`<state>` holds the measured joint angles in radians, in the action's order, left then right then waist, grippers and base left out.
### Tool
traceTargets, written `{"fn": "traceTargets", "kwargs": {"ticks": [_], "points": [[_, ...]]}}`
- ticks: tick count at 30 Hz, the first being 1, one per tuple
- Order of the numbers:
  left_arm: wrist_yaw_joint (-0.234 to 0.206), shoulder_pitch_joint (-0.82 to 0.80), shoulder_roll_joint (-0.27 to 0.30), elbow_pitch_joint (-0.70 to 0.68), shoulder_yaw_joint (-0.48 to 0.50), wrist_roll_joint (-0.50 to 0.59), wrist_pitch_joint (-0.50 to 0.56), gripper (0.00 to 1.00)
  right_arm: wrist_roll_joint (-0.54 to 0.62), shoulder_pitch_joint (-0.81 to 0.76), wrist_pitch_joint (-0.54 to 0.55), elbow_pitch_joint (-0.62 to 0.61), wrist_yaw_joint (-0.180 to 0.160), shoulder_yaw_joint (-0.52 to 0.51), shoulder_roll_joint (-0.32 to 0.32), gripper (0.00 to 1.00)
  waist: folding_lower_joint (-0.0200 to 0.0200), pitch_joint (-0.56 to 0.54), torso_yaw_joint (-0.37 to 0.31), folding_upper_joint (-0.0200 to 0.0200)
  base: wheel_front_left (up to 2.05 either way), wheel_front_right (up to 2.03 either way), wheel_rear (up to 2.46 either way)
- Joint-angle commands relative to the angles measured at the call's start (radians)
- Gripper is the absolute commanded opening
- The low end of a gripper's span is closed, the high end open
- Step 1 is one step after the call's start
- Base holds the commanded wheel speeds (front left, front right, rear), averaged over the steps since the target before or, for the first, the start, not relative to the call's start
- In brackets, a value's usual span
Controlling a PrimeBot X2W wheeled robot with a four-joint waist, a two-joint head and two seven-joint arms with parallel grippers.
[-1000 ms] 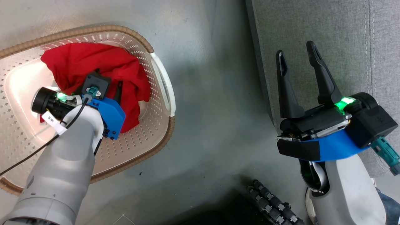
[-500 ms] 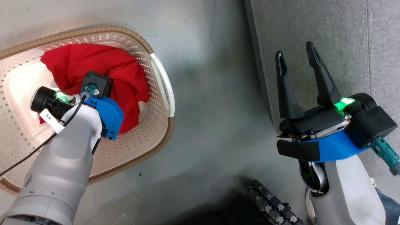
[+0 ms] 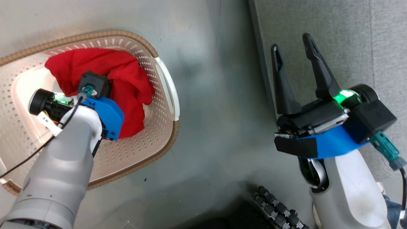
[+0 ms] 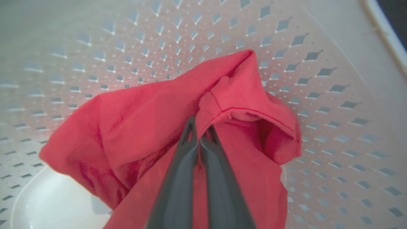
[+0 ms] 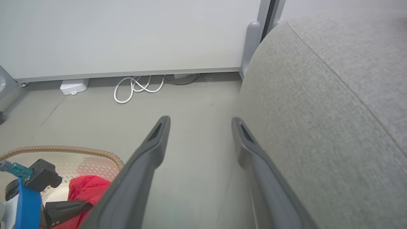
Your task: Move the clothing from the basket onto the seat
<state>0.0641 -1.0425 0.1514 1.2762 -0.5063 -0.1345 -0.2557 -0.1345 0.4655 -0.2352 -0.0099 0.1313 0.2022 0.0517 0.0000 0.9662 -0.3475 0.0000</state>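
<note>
A bright red garment (image 3: 130,79) lies bunched in the cream perforated basket (image 3: 159,127) at the left of the head view. In the left wrist view my left gripper (image 4: 200,127) is shut on a hemmed fold of that red cloth (image 4: 136,127), just above the basket's floor (image 4: 318,79). My right gripper (image 3: 291,43) stands open and holds nothing, at the left edge of the grey sofa (image 3: 349,38). The right wrist view has the open right gripper (image 5: 200,121) beside the sofa's rounded side (image 5: 334,111), with the basket rim (image 5: 63,149) and red cloth (image 5: 86,190) at lower left.
Bare grey floor (image 3: 216,95) separates the basket from the sofa. A black ribbed hose (image 3: 276,210) lies near my base. By the white wall panel (image 5: 127,31) lie a coiled white cable (image 5: 136,87) and a small white box (image 5: 73,86).
The head view has shifted slightly. My left wrist has edged left and the red cloth has gathered closer around it. The right gripper stays open, a little higher and further left in view.
</note>
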Motion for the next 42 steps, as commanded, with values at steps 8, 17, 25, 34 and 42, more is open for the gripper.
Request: {"fn": "traceTargets", "kwargs": {"ticks": [8, 17, 25, 34, 42], "points": [[0.013, 0.085, -0.049, -0.055, -0.015, -0.02, -0.01, 0.0, 0.05, 0.011, 0.01, 0.056, -0.001, -0.012, -0.002, 1.0, 0.0, -0.194, 0.093, 0.0, 0.0, 0.0, 0.0], [0.043, 0.231, -0.092, -0.195, -0.047, -0.043, -0.01, 0.0, 0.1, -0.071, 0.063, 0.097, -0.001, -0.035, 0.0, 1.0, 0.0, -0.456, 0.212, 0.0, 0.0, 0.0, 0.0], [0.061, 0.358, -0.101, -0.304, -0.126, -0.105, -0.01, 0.0, 0.09, -0.195, 0.101, 0.126, -0.001, -0.064, -0.001, 1.0, 0.0, -0.721, 0.293, 0.0, 0.0, 0.0, 0.0], [0.067, 0.382, -0.1, -0.402, -0.271, -0.256, -0.008, 0.0, 0.059, -0.3, 0.134, 0.142, -0.001, -0.051, -0.001, 1.0, 0.0, -0.912, 0.335, 0.0, 0.0, 0.0, 0.0], [0.067, 0.302, -0.1, -0.462, -0.343, -0.392, 0.035, 0.0, 0.046, -0.348, 0.153, 0.132, -0.001, -0.052, -0.001, 1.0, 0.0, -0.971, 0.352, 0.0, 0.0, 0.0, 0.0]]}}
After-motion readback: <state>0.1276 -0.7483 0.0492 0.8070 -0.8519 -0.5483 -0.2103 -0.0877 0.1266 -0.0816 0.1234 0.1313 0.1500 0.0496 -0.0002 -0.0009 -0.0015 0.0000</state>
